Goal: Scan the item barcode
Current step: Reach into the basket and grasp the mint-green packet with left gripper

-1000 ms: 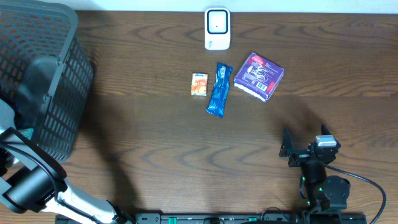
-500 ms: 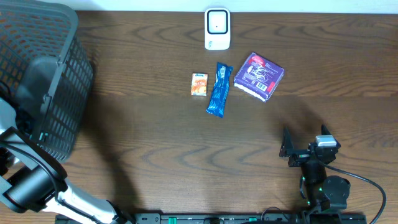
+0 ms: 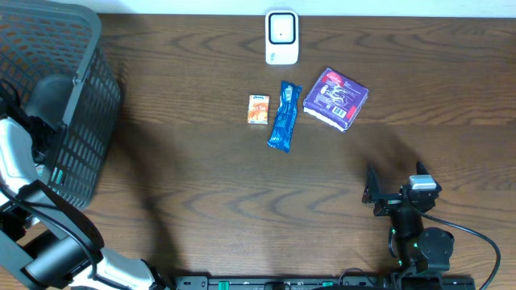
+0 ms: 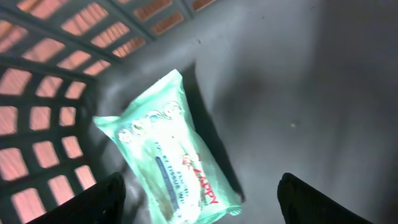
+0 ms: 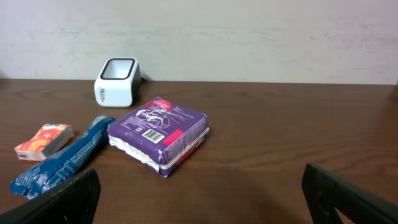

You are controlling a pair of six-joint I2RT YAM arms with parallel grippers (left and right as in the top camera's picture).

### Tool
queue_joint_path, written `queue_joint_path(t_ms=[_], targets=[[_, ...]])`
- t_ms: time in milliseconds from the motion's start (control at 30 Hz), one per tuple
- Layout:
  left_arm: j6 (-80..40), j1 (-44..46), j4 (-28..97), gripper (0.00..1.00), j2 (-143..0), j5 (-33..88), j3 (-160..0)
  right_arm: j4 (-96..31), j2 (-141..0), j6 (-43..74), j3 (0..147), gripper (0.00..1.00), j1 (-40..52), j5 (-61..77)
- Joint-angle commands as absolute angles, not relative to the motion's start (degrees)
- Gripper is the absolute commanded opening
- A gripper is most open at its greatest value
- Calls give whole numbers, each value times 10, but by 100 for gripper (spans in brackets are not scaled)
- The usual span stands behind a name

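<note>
Dark wood-grain table (image 3: 201, 193) fills the overhead view. At its far edge stands a white scanner (image 3: 281, 36). Near the middle lie three items in a row: a small orange packet (image 3: 257, 109), just right of it a blue packet (image 3: 284, 116) set lengthwise, and further right a purple pack (image 3: 335, 98), tilted. A dark mesh basket (image 3: 81, 121) takes up the far left corner, and the left arm (image 3: 12, 153) reaches down into it. The right gripper (image 3: 372, 189) sits near the table's near right edge, well apart from the items.

From the left wrist, the view looks down at the grey floor of the basket, with its lattice wall on the left. A green pack (image 4: 168, 155) of tissues lies flat on that floor, close to the wall. The left gripper (image 4: 200, 186) hangs above it, released: its fingers (image 4: 93, 202) stand wide apart at the bottom corners and hold nothing.

From the right wrist, a pale wall backs the table. The purple pack lies nearest, a barcode (image 5: 148, 134) showing on its top face. The blue and orange packets lie to its left, and the scanner stands beyond. The right gripper's fingers (image 5: 62, 199) are spread wide and empty.
</note>
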State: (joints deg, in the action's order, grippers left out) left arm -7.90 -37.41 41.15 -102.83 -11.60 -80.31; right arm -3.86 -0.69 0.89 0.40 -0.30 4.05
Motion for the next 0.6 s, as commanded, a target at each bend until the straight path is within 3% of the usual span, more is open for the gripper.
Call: queue_joint_path(t_ms=[0,167,333,567], targets=[[-140,-375,412,78,-1037,-90,-804,-41,-4,17,3,99,1,39],[-172,-375,412,70,-1051,-91,-803,-41,-4,17,3,99,1,40],[-239,-375,432,69,-1087,-127,-800,-41,-4,17,3,99,1,40],[-244,-376,435,69,-1136,-150,-789,-41,-4,17,3,99,1,40]])
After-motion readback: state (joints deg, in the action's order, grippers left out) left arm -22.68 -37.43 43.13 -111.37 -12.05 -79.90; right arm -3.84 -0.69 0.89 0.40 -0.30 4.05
